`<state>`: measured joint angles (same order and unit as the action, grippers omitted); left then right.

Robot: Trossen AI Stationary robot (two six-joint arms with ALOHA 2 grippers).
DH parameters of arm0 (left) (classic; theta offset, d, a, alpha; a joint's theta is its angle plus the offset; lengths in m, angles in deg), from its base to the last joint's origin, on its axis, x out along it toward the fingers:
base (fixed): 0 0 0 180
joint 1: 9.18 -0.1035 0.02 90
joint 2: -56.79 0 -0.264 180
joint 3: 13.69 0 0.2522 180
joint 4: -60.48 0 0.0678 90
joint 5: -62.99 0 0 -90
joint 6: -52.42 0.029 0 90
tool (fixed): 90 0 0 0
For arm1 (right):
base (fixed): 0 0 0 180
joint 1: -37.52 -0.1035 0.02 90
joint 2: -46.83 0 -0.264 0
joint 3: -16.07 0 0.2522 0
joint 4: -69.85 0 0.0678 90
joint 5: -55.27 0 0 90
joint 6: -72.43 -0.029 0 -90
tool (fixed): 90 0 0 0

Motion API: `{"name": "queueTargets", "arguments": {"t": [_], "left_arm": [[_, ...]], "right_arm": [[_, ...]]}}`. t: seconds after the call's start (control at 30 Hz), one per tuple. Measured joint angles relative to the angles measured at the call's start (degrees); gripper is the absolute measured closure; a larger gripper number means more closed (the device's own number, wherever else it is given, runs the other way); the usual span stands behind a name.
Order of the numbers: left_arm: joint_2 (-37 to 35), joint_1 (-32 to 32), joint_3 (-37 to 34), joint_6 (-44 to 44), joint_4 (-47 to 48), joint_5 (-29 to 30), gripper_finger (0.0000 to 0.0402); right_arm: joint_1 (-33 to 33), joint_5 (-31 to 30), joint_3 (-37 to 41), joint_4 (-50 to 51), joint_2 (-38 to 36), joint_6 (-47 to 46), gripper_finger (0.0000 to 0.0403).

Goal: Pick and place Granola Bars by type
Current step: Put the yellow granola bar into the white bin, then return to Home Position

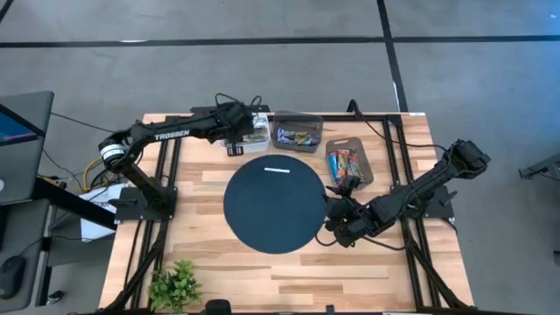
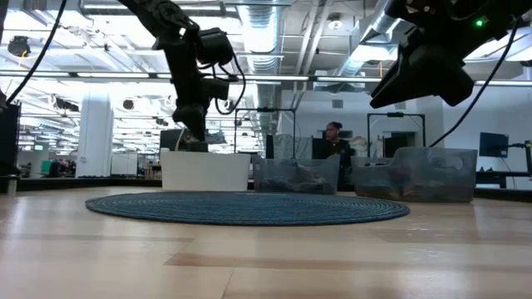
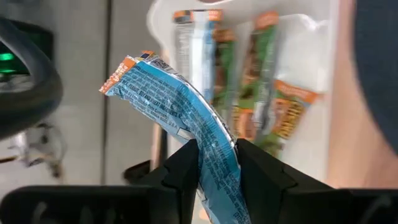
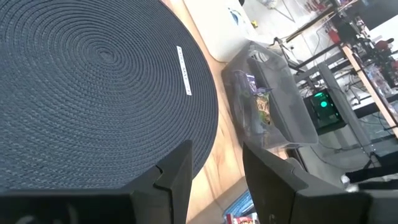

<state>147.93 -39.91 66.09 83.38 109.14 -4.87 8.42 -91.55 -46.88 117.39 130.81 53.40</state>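
Note:
My left gripper [image 1: 248, 131] hangs over the white bin [image 1: 260, 122] at the table's far side, shut on a blue granola bar [image 3: 168, 93]. Brown-green bars [image 3: 258, 68] and a blue one [image 3: 189, 46] lie flat in that bin [image 3: 311, 37]. More bars lie in the middle clear bin [image 1: 297, 115] and in the grey tray [image 1: 368, 171] on the right. My right gripper [image 1: 335, 213] is open, above the right edge of the dark round mat [image 1: 271, 206], and holds nothing. A thin white strip [image 4: 182, 70] lies on the mat. My left gripper [image 3: 217, 168] pinches the blue bar between its two fingers, across the wrapper [image 3: 214, 146] near one end. The fingers come from above, pointing down. The bar sticks out past the fingertips, bent, with its orange-trimmed free end [image 3: 118, 74] lifted clear above the white bin.
The three containers stand in a row along the mat's far and right sides; the clear bin [image 4: 292, 112] shows beyond my right gripper [image 4: 217, 162]. A small green plant [image 1: 175, 284] sits at the near left corner. A person sits in the room behind the table [image 2: 334, 137].

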Motion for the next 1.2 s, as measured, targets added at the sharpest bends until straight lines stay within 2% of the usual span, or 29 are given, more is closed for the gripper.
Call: {"name": "queueTargets", "arguments": {"t": [0.07, 0.27, 0.6, 0.73, 0.93, 1.1, 1.2], "left_arm": [[0.0, -0.5, 0.0, 1.0, 0.2, -1.8, 0.0298], [0.0, -0.4, -0.6, 4.1, -1.4, -1.8, 0.0272], [0.0, -0.1, -0.6, 0.8, -1.2, 2.4, 0.0235], [-0.9, 0.6, 0.4, -2.2, -1.1, 1.6, 0.0236], [-6.4, 4.2, 2.7, -4.1, 0.1, 1.1, 0.0237], [-14.6, 8.4, 3.3, -3.7, 1.2, 0.5, 0.0238], [-20.0, 10.7, 3.3, -4.8, 0.3, -1.7, 0.0238]], "right_arm": [[0.0, 0.0, 0.0, 0.0, 0.0, 0.0, 0.0269], [0.0, 0.0, 0.0, 0.0, 0.0, 0.0, 0.0269], [0.0, -0.1, 0.0, 0.0, 0.0, 0.1, 0.0269], [0.0, -5.2, 0.0, -0.2, 0.0, 0.1, 0.0269], [0.0, -14.8, 0.0, -0.2, 0.0, 0.8, 0.0269], [0.5, -16.7, 0.0, -0.2, 0.0, 2.4, 0.0269], [1.7, -17.2, -0.5, -0.3, -0.4, 6.8, 0.0269]]}}
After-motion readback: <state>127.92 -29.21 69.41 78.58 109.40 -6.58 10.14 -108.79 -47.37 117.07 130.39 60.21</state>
